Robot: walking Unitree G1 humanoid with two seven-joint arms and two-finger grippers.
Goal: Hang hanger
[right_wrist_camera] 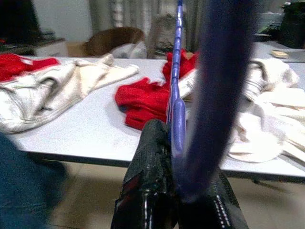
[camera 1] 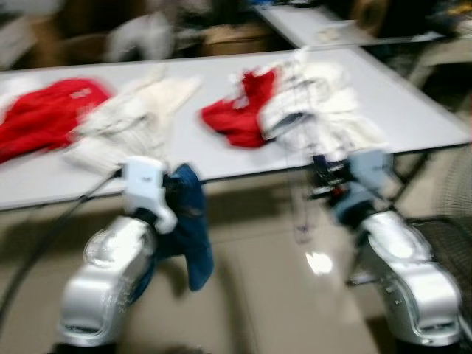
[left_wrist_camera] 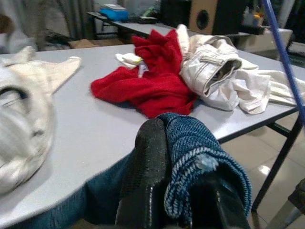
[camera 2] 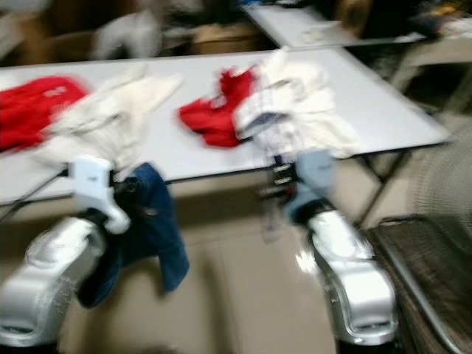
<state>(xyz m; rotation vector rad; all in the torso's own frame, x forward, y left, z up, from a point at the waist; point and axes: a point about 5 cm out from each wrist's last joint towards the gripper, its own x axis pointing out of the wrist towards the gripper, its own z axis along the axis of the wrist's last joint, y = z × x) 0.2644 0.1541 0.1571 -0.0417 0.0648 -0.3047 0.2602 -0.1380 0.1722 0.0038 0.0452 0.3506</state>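
My left gripper (left_wrist_camera: 178, 136) is shut on a blue denim garment (left_wrist_camera: 202, 150), which hangs down from it below the front edge of the grey table (camera 1: 413, 110). In the left eye view that gripper (camera 1: 175, 193) is at the left with the denim (camera 1: 195, 247) drooping under it. To the right, at the table's edge, my right gripper (right_wrist_camera: 183, 143) is shut on a blue hanger (right_wrist_camera: 177, 71). The hanger's bars run up and away from the fingers toward the clothes. The eye views are blurred.
On the table lie a red garment (camera 1: 240, 110) beside a white pile (camera 1: 317, 103), a cream garment (camera 1: 133, 118) and another red one (camera 1: 44, 114). A second table (camera 1: 310, 22) stands behind. A fan grille (camera 1: 450, 243) is on the floor at right, a black cable (camera 1: 44, 236) at left.
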